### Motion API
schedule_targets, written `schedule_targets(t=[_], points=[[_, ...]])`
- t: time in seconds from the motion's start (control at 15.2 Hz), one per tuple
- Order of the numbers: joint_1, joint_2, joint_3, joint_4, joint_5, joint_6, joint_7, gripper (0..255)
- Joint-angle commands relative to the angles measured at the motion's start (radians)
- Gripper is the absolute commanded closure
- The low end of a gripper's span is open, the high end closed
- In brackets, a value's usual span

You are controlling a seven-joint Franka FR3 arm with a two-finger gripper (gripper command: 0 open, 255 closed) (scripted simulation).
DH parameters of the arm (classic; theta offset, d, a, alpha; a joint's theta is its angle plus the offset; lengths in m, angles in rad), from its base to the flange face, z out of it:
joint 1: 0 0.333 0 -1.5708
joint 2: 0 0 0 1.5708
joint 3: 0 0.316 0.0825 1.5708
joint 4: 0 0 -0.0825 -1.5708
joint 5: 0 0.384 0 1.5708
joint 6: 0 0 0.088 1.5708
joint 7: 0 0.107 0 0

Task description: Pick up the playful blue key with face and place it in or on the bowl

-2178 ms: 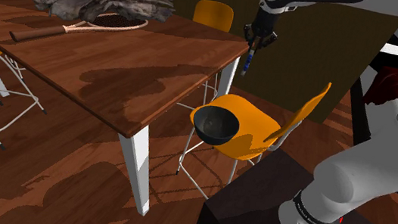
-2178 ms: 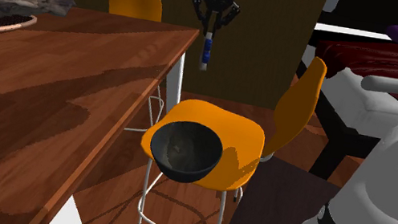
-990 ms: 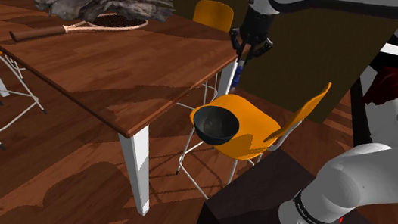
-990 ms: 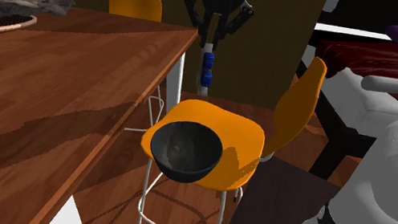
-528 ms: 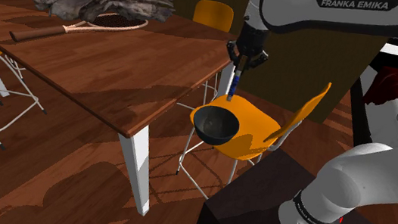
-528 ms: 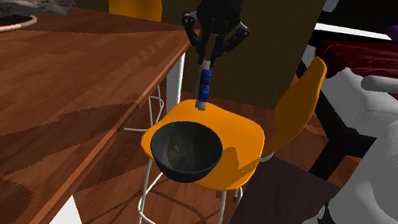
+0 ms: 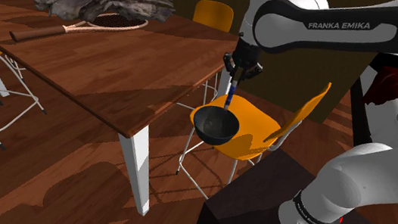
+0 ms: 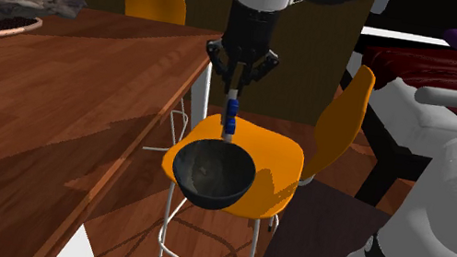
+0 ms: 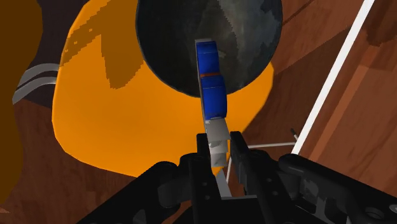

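Note:
The blue key [image 9: 210, 83] hangs straight down from my gripper [image 9: 219, 153], whose black fingers are shut on its grey shaft. In the shoulder view the gripper [image 7: 236, 75] holds the key [image 7: 229, 98] just above the far rim of the dark bowl [image 7: 215, 124]. The bowl [image 8: 213, 173] sits on the front of an orange chair seat [image 8: 271, 171], with the key [image 8: 231, 117] and gripper [image 8: 236, 79] over its back edge. Looking along the gripper, the key's blue tip overlaps the bowl [image 9: 248, 38].
A brown wooden table [image 7: 118, 68] stands close beside the chair, its white leg [image 7: 137, 169] near the bowl. A racket [image 7: 77, 26] and a grey rumpled heap [image 7: 102, 2] lie at the table's far end. Other orange chairs [image 7: 214, 14] stand around. My dark stand [image 7: 256, 205] is beside the chair.
My gripper has come down and toward the bowl with the key held in it, from high up beyond the chair seat to just over the bowl's far rim.

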Motion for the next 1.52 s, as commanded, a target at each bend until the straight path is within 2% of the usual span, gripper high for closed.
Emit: schedule_targets(t=[0.0,0.33,0.79,0.86,1.19,1.45], points=[[0.000,0.000,0.001,-0.029,0.000,0.029,0.000,255],[0.001,0.009,0.008,-0.082,0.001,0.091,0.009,255],[0.001,0.009,0.008,-0.082,0.001,0.091,0.009,255],[0.001,0.009,0.008,-0.082,0.001,0.091,0.009,0],[0.001,0.009,0.008,-0.081,0.001,0.091,0.008,0],[0.009,-0.032,0.000,0.014,0.007,-0.045,0.003,0]])
